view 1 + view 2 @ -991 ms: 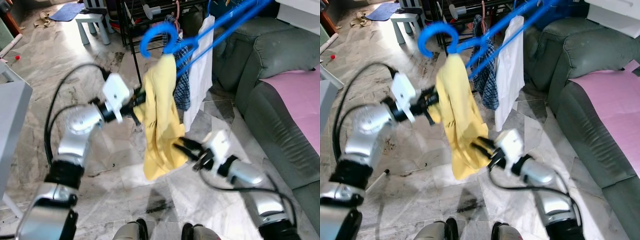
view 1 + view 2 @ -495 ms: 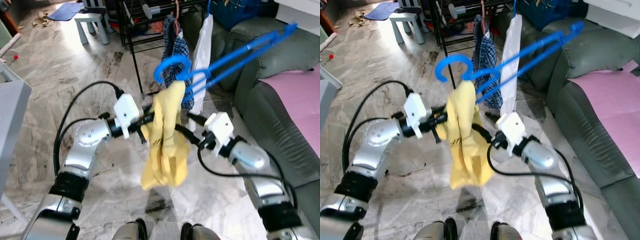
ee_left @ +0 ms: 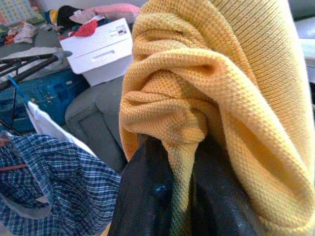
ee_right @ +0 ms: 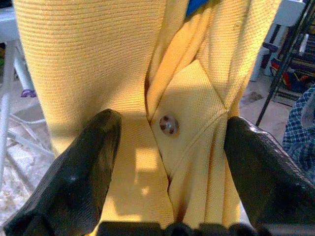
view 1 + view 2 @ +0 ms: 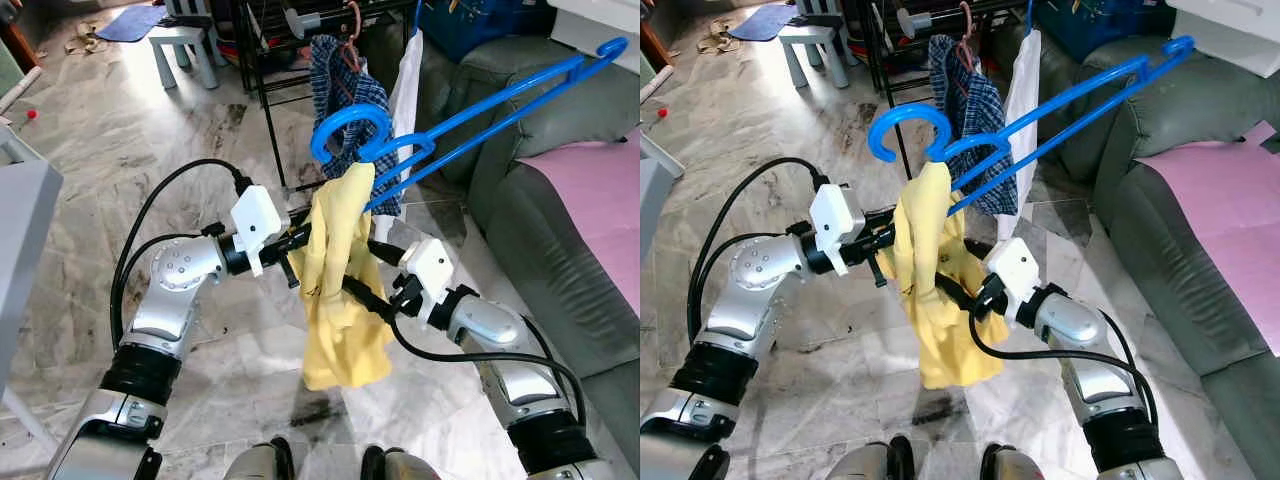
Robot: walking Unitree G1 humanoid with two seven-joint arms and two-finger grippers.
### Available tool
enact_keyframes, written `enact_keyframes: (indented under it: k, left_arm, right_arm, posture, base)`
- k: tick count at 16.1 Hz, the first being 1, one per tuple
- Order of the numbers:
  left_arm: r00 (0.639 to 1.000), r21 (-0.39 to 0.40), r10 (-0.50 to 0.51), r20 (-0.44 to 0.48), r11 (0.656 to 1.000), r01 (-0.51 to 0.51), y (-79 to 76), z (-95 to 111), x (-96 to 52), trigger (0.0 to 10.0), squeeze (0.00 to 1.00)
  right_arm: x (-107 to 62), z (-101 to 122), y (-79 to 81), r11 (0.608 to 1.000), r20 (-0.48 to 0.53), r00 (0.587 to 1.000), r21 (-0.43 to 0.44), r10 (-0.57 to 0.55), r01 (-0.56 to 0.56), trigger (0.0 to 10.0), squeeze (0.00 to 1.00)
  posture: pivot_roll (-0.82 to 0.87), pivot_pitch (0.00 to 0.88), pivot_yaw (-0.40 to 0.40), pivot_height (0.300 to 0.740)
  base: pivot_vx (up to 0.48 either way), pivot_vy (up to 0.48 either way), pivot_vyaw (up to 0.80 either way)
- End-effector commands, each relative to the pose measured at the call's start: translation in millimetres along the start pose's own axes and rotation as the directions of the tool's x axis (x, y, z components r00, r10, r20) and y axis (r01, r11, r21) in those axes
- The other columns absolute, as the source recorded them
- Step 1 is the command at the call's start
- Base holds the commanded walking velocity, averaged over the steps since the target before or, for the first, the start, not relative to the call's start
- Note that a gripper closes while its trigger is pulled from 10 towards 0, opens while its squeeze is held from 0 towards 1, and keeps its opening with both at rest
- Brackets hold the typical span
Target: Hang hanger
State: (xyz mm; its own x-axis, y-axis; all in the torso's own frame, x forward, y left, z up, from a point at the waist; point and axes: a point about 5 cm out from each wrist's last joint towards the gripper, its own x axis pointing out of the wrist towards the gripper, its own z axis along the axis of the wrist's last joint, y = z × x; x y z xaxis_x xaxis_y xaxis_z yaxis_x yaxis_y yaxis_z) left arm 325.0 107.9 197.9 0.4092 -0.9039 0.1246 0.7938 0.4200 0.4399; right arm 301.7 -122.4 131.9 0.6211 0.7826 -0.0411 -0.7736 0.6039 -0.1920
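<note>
The blue plastic hanger (image 5: 440,130) is being carried in mid-air in front of the black clothes rack (image 5: 290,60), its hook (image 5: 345,135) curling toward the rack and its long axis slanting up and away from the rack toward the grey sofa (image 5: 560,200). A yellow knit shirt (image 5: 340,290) is draping from the hanger just below the hook and hanging down in a loose bundle.

The left claw (image 5: 300,240) is pinching a fold of the yellow shirt just beneath the hook; in the left wrist view its 2 fingers (image 3: 147,196) are pressing together with fabric between them. The right claw (image 5: 365,290) is sitting lower on the shirt, on the sofa side; in the right wrist view its fingers (image 4: 88,162) are standing wide apart, straddling the placket and a brown button (image 4: 168,124) without gripping.

The rack lies beyond the hook, so the left claw is the nearer to it. Judged from this, the hook needs lifting and carrying further toward a rack bar, beside the blue checked shirt (image 5: 350,90) and white garment (image 5: 405,110) already hanging there.

Materials: the hanger is rigid, smooth and thin-barred; the shirt is soft waffle-textured knit, likely to slip along the bar; the floor (image 5: 120,150) is polished marble.
</note>
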Motion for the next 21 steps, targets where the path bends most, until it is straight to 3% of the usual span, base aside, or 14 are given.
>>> enact_keyframes:
  k: [1, 4, 7, 21]
  left_arm:
    - [0.999, 0.037, 0.019, 0.035, 0.999, -0.021, 9.3, 9.7, -1.6, 0.0, 0.00]
    - [0.998, 0.039, 0.055, 0.021, 0.998, -0.055, 15.1, 6.8, -4.4, 0.0, 0.00]
    - [0.996, 0.059, 0.082, 0.015, 0.995, -0.083, 21.9, 9.3, -1.8, 0.0, 0.00]
    - [0.996, 0.062, 0.088, 0.013, 0.994, -0.089, 24.7, 9.2, -2.8, 0.0, 0.00]
  right_arm:
    - [-1.2, 1.8, 6.7, 0.999, 0.003, 0.999, 0.006, 0.040, -0.040, 10.0, 0.00]
    - [-8.5, 3.6, 5.8, 0.999, 0.004, 1.000, 0.017, 0.031, -0.031, 10.0, 0.00]
    - [-7.8, -3.9, 20.8, 0.996, -0.023, 0.996, 0.021, 0.087, -0.086, 10.0, 0.00]
    - [-5.8, 1.2, 18.8, 0.998, -0.006, 0.998, -0.003, 0.061, -0.061, 10.0, 0.00]
  posture:
    - [-0.04, 0.163, 0.018, 0.740]
    - [-0.05, 0.162, 0.021, 0.740]
    - [-0.04, 0.158, 0.024, 0.740]
    - [-0.04, 0.156, 0.026, 0.740]
  base:
    - [0.000, 0.000, 0.00]
    - [0.000, 0.000, 0.00]
    - [0.000, 0.000, 0.00]
    - [0.000, 0.000, 0.00]
